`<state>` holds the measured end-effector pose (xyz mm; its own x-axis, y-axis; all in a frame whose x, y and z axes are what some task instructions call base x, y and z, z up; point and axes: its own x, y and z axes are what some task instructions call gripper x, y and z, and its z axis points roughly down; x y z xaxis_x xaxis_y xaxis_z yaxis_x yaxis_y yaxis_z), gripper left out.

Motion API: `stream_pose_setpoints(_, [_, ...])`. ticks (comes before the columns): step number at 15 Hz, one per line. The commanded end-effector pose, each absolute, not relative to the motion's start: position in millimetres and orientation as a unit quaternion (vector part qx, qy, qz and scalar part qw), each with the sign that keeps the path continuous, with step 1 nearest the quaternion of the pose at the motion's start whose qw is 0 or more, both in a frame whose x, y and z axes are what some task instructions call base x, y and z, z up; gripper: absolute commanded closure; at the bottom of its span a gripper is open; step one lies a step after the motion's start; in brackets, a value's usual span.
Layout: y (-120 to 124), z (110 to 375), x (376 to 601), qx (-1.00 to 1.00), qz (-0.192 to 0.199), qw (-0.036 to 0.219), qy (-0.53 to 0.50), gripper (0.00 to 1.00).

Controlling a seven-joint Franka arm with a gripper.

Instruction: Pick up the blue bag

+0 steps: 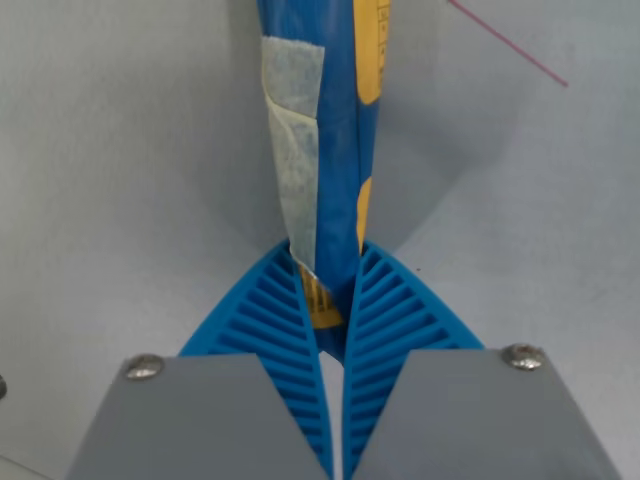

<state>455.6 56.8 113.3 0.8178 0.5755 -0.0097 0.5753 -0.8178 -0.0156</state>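
Observation:
The blue bag (335, 130) with yellow markings and a strip of pale tape runs from the top edge of the wrist view down into my gripper (328, 262). Its two blue ribbed fingers (275, 310) press together on the bag's lower end, pinching it flat. The bag's bottom edge is hidden between the fingers. The bag casts a shadow on the grey surface to its right, but whether it hangs clear of that surface or rests on it cannot be told from here.
A plain light grey surface (110, 180) fills the background. A thin red line (510, 45) crosses it at the wrist view's upper right.

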Motion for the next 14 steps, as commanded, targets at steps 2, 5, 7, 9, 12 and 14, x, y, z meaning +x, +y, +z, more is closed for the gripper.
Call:
stream_pose_setpoints(2, [55, 125, 458, -0.95, -0.001, -0.006, -0.311, 1.0])
stream_pose_setpoints(5, [55, 135, 458, -0.95, -0.001, -0.006, -0.311, 1.0])
stream_pose_setpoints(7, [55, 142, 458, -0.95, -0.001, -0.006, -0.311, 1.0])
stream_pose_setpoints(9, [55, 149, 458, -0.95, -0.001, -0.006, -0.311, 1.0])
stream_pose_setpoints(12, [56, 159, 458, -0.95, -0.001, -0.006, -0.311, 1.0])
stream_pose_setpoints(14, [56, 165, 458, -0.95, -0.001, -0.006, -0.311, 1.0])
